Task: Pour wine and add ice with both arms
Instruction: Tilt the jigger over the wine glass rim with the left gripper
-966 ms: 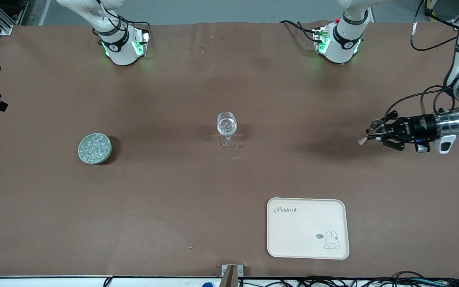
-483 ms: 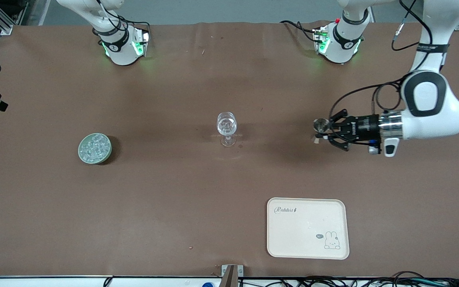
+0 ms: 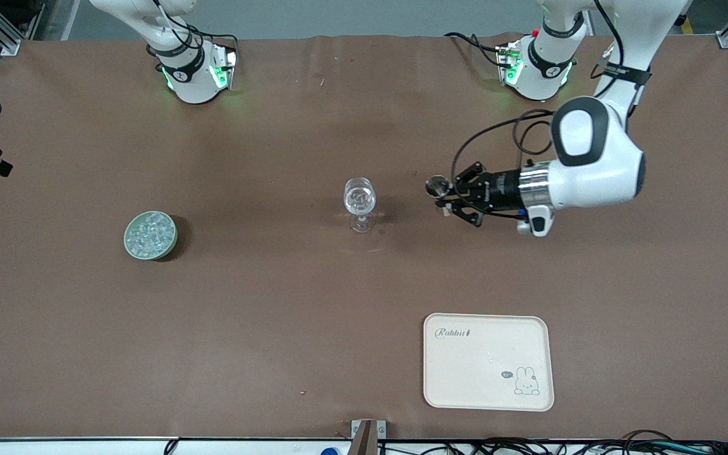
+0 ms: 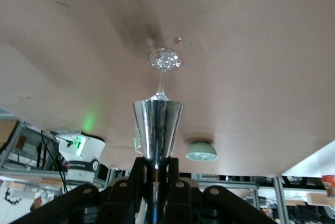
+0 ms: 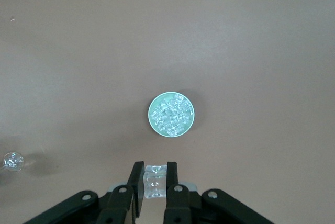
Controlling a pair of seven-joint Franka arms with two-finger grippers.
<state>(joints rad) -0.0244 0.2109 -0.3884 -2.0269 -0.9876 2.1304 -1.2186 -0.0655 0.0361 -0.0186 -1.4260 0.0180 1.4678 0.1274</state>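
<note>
Ice [image 3: 150, 234] is sitting heaped in a small green bowl [image 3: 129, 243] toward the right arm's end of the counter [image 3: 275, 328], well apart from the wine glass [image 3: 359, 201] standing upright at the middle. The glass looks clear, with something glinting in its bowl, though I cannot tell what.

Now the left tool [image 3: 445, 195] is hanging over the counter just beside the glass, on the left arm's side, its fingers pinching the stem of a shiny metal cup [image 4: 157, 127]. In the left wrist view that cup is pointing mouth-first straight at the glass [image 4: 164, 60], so it seems lined up as the pouring vessel, held by its narrow base so the mouth can tip freely over the rim.

The right tool [image 5: 153, 181] is only partly in the front camera's sight, but its wrist view is looking straight down on the green bowl [image 5: 172, 130], so it is hovering high above it. Its fingers are pressing on a clear cube [image 5: 153, 180], one piece of ice by the look of it, gripped and ready to be carried to the glass.

A cream tray [image 3: 459, 379] with a rabbit drawing is lying nearer the front camera, holding nothing for now.

My read: the pour needs a small tilt at close range, and a tall thin-stemmed glass could topple if bumped.
</note>
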